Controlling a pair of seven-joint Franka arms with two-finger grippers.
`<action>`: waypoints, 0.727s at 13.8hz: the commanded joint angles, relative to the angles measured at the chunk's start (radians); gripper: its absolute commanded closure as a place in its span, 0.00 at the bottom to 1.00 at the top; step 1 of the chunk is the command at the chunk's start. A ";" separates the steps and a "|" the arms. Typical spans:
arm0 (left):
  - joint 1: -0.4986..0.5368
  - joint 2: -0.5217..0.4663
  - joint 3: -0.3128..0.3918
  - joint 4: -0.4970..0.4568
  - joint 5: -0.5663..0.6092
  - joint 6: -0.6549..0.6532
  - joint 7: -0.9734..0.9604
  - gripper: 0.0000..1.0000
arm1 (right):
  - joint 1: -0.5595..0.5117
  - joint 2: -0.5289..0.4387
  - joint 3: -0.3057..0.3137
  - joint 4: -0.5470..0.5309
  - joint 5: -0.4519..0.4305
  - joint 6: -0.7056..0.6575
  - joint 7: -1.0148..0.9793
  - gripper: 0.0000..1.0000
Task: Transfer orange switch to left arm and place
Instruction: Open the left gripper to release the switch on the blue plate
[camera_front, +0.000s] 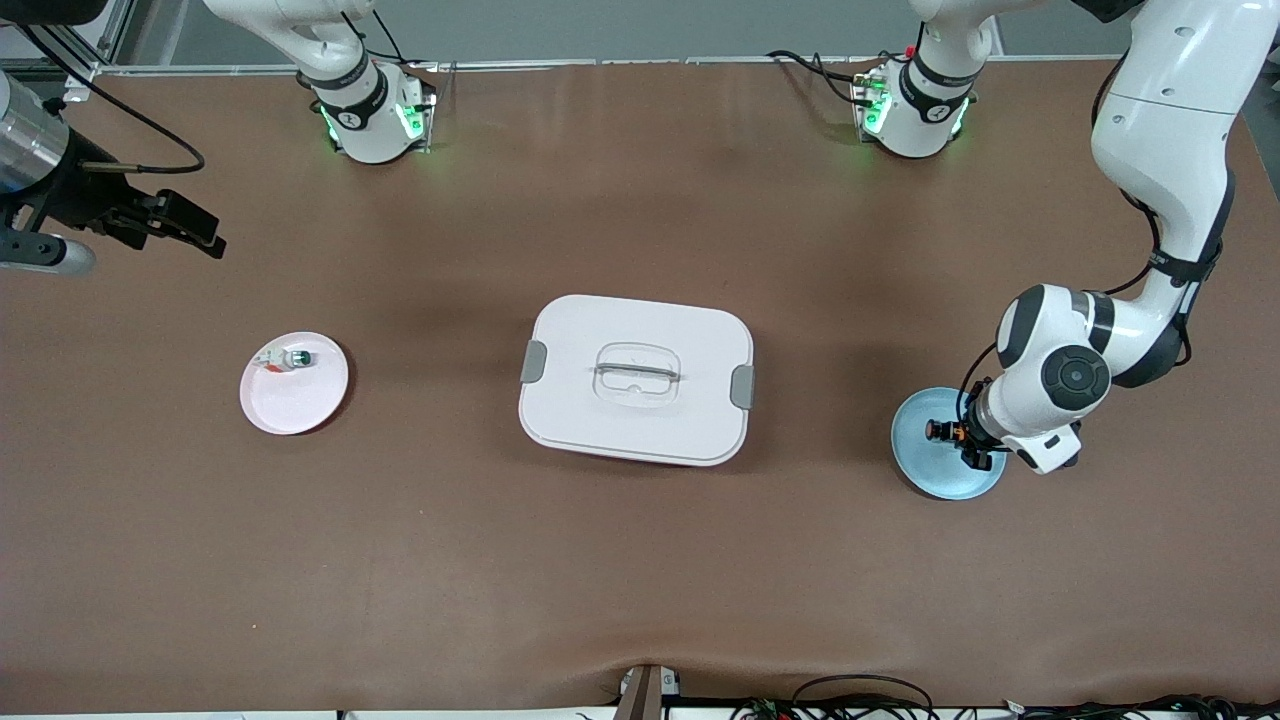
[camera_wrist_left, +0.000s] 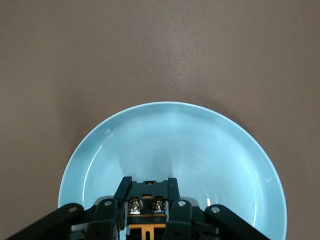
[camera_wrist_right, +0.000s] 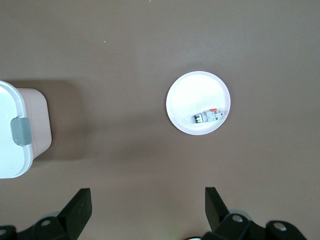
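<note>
The orange switch (camera_wrist_left: 146, 205), a small black block with an amber part, sits between the fingers of my left gripper (camera_wrist_left: 148, 183), which is shut on it. The left gripper (camera_front: 952, 436) holds the switch (camera_front: 940, 431) low over the blue plate (camera_front: 925, 470), which fills the lower middle of the left wrist view. My right gripper (camera_front: 205, 232) hangs open, high over bare table at the right arm's end, with nothing between its fingers (camera_wrist_right: 80, 207). The white lidded box (camera_front: 636, 380) stands mid-table between the two plates, and one corner of it (camera_wrist_right: 12, 132) shows in the right wrist view.
A pink plate (camera_front: 294, 400) lies toward the right arm's end of the table and carries a small white-and-green switch (camera_front: 285, 362). The right wrist view shows that plate (camera_wrist_right: 190, 92) and that switch (camera_wrist_right: 207, 116) too. Cables run along the table's edge nearest the front camera.
</note>
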 joint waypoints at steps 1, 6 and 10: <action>0.009 0.008 -0.005 0.002 0.040 0.020 -0.020 0.94 | -0.024 -0.022 0.007 0.003 0.012 -0.014 0.013 0.00; 0.009 0.019 -0.005 0.002 0.043 0.022 -0.019 0.93 | -0.024 -0.021 0.010 0.020 0.013 -0.037 -0.003 0.00; 0.009 0.020 -0.005 0.002 0.044 0.034 -0.017 0.90 | -0.018 -0.022 0.014 0.019 0.001 -0.031 -0.066 0.00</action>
